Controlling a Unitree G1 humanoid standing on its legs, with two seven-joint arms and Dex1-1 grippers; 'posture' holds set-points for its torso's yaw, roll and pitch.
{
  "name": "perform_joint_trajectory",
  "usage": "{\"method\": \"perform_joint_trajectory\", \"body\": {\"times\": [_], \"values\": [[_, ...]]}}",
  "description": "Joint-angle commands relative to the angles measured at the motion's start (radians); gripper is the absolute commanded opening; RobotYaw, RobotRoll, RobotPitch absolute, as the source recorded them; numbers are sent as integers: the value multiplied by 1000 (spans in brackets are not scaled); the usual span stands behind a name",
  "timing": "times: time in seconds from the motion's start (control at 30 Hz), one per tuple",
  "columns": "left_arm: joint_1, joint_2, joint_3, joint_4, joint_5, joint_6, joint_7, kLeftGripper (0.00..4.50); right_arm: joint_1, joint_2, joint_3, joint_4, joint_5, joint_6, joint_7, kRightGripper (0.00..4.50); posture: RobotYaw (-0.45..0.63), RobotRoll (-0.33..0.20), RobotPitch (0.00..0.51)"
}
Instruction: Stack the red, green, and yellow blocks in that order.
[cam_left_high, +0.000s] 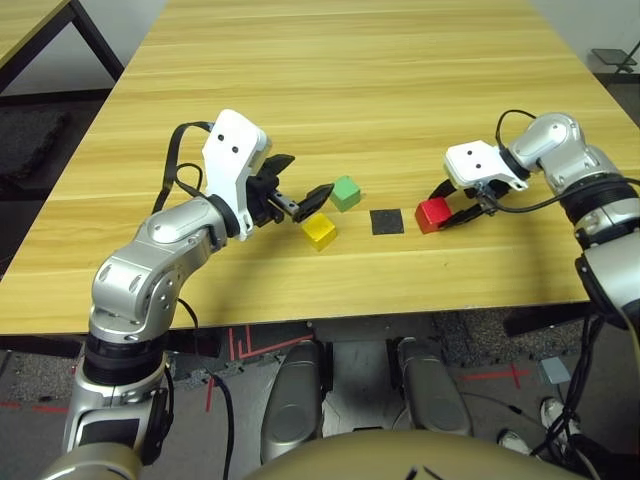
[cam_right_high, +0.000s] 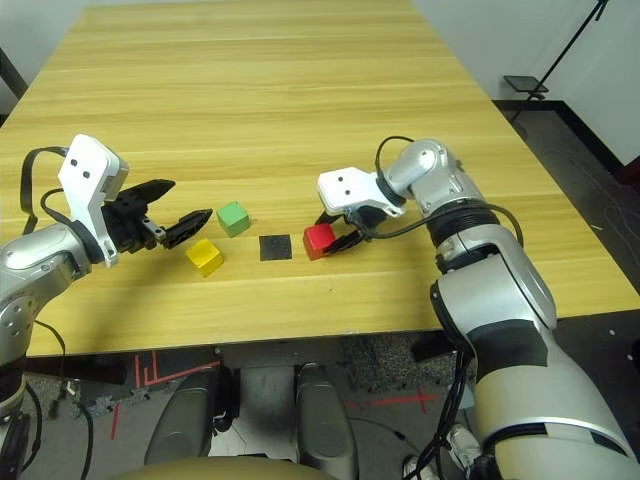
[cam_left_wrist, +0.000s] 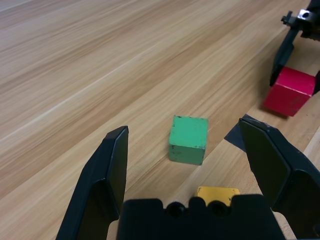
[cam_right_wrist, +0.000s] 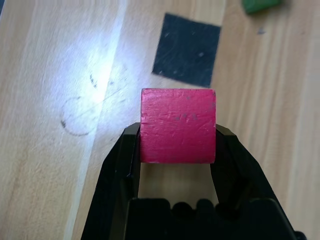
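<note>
The red block (cam_right_wrist: 177, 125) is pinched between the two fingers of my right gripper (cam_right_wrist: 177, 134), which is shut on it low over the table, just right of the flat black patch (cam_left_high: 386, 220). The green block (cam_left_high: 346, 192) rests on the table left of the patch. The yellow block (cam_left_high: 320, 231) lies a little nearer and further left. My left gripper (cam_left_high: 300, 178) hangs open above the table just left of both, its fingers pointing at the green block (cam_left_wrist: 188, 139), with the yellow block (cam_left_wrist: 217, 192) near its fingertips.
The wooden table (cam_left_high: 350, 80) stretches far behind the blocks, and its front edge (cam_left_high: 300, 315) runs close below them. A second table (cam_left_high: 30, 30) stands off to the far left, across a gap of floor.
</note>
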Motion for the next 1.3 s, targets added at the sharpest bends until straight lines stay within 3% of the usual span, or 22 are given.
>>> {"method": "perform_joint_trajectory", "body": {"times": [0.03, 0.2, 0.37, 0.67, 1.3], "values": [[-9, 1, -9, 3, 4, 8, -2, 4500, 26, 24, -31, -130, 7, 157, 0, 2049, 465, -256, 137], [-34, 9, -24, 21, 14, 16, -4, 4500, 71, 72, -6, -295, -71, 389, -87, 2049, 479, -252, 138], [-37, -6, -25, 8, 13, 29, 18, 4500, 92, 124, 0, -354, -124, 508, -161, 2049, 500, -251, 137], [4, -9, 4, -30, 5, 52, 49, 4500, 111, 173, -11, -354, -119, 552, -194, 2049, 529, -251, 148], [-15, -2, 1, -10, 0, 57, 35, 4500, 178, 107, -1, -507, -124, 623, -134, 2049, 501, -233, 160]]}}
